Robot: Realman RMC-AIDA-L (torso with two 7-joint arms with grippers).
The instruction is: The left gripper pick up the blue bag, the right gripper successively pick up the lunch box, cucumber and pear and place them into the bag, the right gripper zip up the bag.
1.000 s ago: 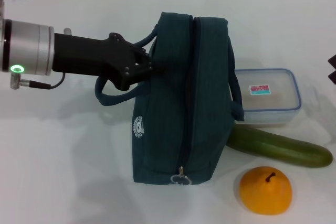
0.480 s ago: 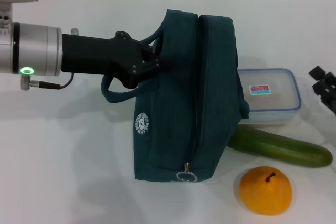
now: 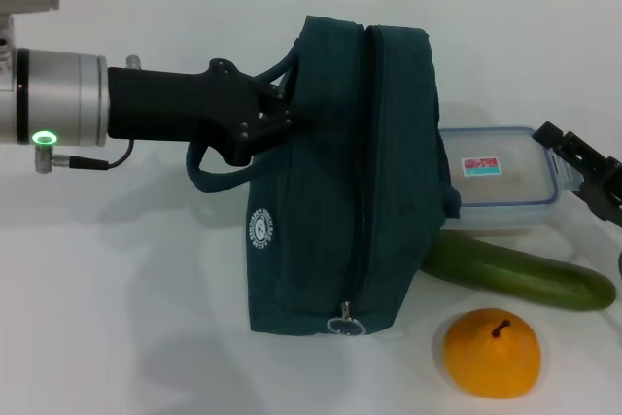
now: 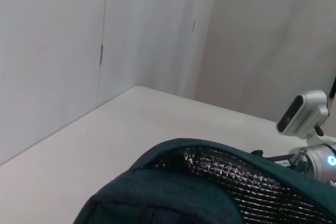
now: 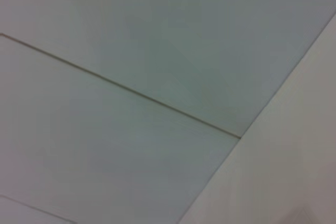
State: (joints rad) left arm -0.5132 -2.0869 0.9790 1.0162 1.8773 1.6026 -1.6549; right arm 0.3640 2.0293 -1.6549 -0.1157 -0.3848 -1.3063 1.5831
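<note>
Blue bag (image 3: 340, 172): dark teal fabric, upright, 2 loop handles, white round logo on the left face, zip along the top with a metal ring pull at the near end; silver foil lining visible in the left wrist view. Lunch box (image 3: 501, 180): translucent, blue-edged lid on, just right of the bag. Cucumber (image 3: 520, 273): long, dark green, lying in front of the box. Pear (image 3: 492, 352): orange-yellow, short dark stem, nearest the camera.

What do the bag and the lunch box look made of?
Bag: woven matte teal fabric, judging by its ribbed texture and soft folds; the left wrist view shows a quilted silvery lining, probably foil. Lunch box: translucent plastic with a blue-edged lid, smooth and slightly glossy.
</note>
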